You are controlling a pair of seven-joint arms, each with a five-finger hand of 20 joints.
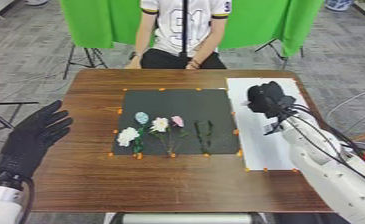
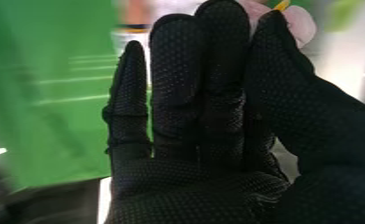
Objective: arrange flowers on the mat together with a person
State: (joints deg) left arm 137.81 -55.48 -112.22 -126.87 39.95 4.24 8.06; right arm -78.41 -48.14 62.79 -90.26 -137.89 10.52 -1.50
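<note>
The right hand (image 1: 269,99) pinches a flower (image 2: 300,25) with rounded, pale pink petals and some yellow. The left hand (image 1: 33,137), fingers relaxed, is empty.

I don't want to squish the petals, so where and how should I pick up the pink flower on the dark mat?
I'd gently pinch the pink flower by its thin stem, below the bloom, coming from the right: a white flower crowds its left side, and its stem runs toward the robot.
</note>
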